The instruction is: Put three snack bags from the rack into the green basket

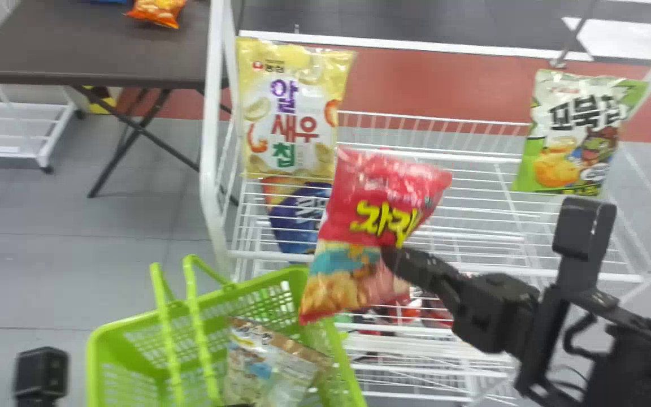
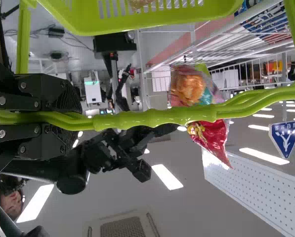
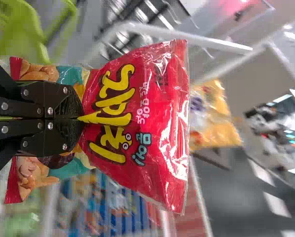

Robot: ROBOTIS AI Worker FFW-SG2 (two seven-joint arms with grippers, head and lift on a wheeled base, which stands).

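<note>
My right gripper [image 1: 396,259] is shut on the red snack bag [image 1: 379,198], which hangs in front of the rack, above the basket's right edge. In the right wrist view the gripper [image 3: 80,118] pinches the middle of the red bag [image 3: 137,123]. The green basket [image 1: 125,325] is at the lower left with one brownish bag [image 1: 263,362] inside. Part of my left arm shows left of the basket. In the left wrist view, the left gripper [image 2: 80,117] is shut on the basket handle [image 2: 157,117]; the red bag [image 2: 211,136] appears beyond.
The white wire rack [image 1: 472,212] holds a yellow bag [image 1: 291,113] at its left, a blue bag [image 1: 297,217] beneath that and a green-and-white bag [image 1: 574,135] at its right. A dark table [image 1: 99,48] stands behind at left, an orange bag [image 1: 157,11] on it.
</note>
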